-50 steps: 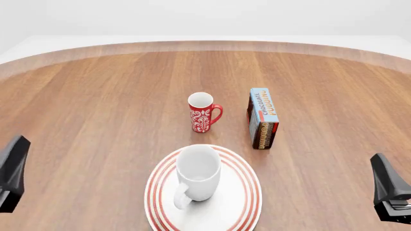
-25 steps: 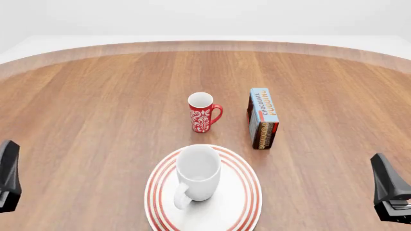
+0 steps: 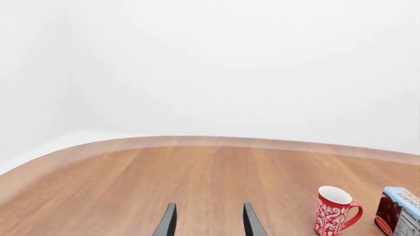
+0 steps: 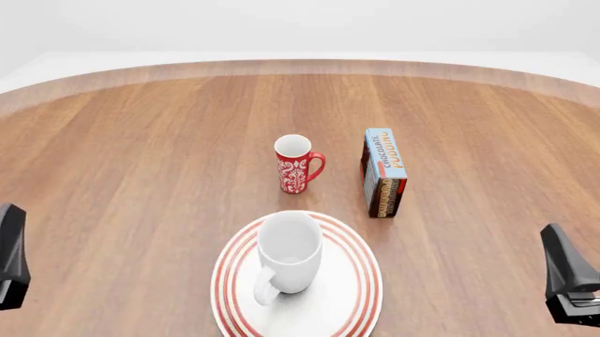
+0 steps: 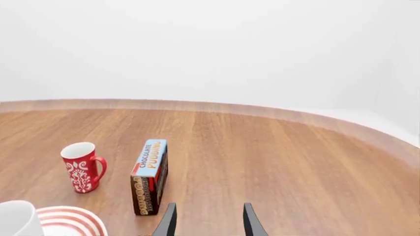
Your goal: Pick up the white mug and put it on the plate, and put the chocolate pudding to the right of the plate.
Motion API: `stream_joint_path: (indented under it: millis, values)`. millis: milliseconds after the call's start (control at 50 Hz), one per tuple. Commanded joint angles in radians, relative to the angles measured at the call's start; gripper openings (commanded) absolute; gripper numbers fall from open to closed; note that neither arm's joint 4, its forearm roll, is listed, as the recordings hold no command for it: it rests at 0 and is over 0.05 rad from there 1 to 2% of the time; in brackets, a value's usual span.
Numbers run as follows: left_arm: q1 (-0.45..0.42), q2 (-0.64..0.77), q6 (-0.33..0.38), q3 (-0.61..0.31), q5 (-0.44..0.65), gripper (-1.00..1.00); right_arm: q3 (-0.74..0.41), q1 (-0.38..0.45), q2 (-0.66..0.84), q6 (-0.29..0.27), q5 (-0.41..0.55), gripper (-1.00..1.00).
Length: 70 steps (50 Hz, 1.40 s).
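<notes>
The white mug (image 4: 289, 256) stands upright on the red-ringed plate (image 4: 361, 281) at the near middle, handle toward me. It also shows in the right wrist view (image 5: 15, 219), as does the plate (image 5: 72, 221). The chocolate pudding (image 4: 384, 172) carton stands on a long edge behind and to the right of the plate, apart from it; both wrist views show it (image 5: 149, 176) (image 3: 400, 211). My left gripper (image 4: 11, 256) sits at the near left edge, open and empty (image 3: 208, 223). My right gripper (image 4: 567, 277) sits at the near right, open and empty (image 5: 207, 221).
A red patterned mug (image 4: 295, 165) stands just behind the plate, left of the pudding, handle to the right; it also shows in both wrist views (image 3: 333, 210) (image 5: 82, 167). The round wooden table's far edge (image 4: 300, 67) curves across the back.
My left gripper has drawn back and down toward the near left edge. The right gripper, mugs, plate and pudding have not moved.
</notes>
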Motion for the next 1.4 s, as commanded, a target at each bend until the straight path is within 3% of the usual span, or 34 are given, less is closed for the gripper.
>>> stream_joint_path:
  millis: [20, 480, 1260, 1320, 1340, 1400]
  values:
    - [-0.004, 0.0, -0.005, 0.004, -0.012, 1.0, 0.002, 0.007, 0.0, -0.02, 0.002, 1.0]
    - [-0.018, 0.0, -0.01, 0.006, -0.039, 1.0, -0.014, 0.038, 0.018, -0.067, 0.008, 1.0]
    - [-0.04, 0.0, -0.023, 0.007, -0.064, 1.0, -0.119, 0.182, 0.34, -0.19, -0.209, 1.0]
    - [-0.042, 0.0, -0.024, 0.008, -0.061, 1.0, -0.124, 0.19, 0.332, -0.196, -0.196, 1.0]
    - [-0.043, 0.0, -0.024, 0.008, -0.061, 1.0, -0.136, 0.198, 0.274, -0.197, -0.124, 1.0]
    - [-0.043, 0.0, -0.026, 0.008, -0.061, 1.0, -0.142, 0.209, 0.297, -0.207, -0.142, 1.0]
